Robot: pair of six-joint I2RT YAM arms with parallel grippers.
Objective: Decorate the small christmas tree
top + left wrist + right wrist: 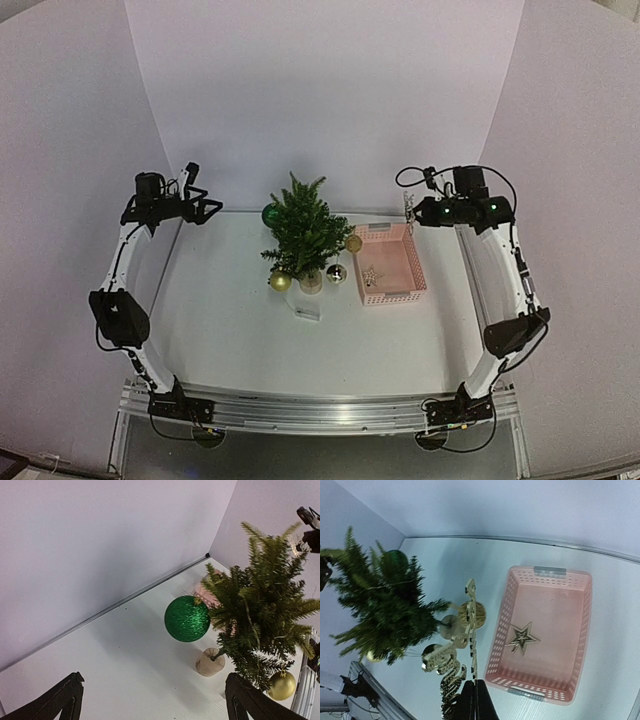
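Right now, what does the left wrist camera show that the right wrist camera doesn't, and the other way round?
Only the left wrist view: the left hand up close, open.

Only the right wrist view: the right hand up close, shut on a glittery gold ornament, the star lying in the pink basket, and a silver ball.

Both: the small christmas tree, its pale pot, a low gold ball, the green glitter ball (half hidden by branches from the right), and the basket (a sliver from the left).
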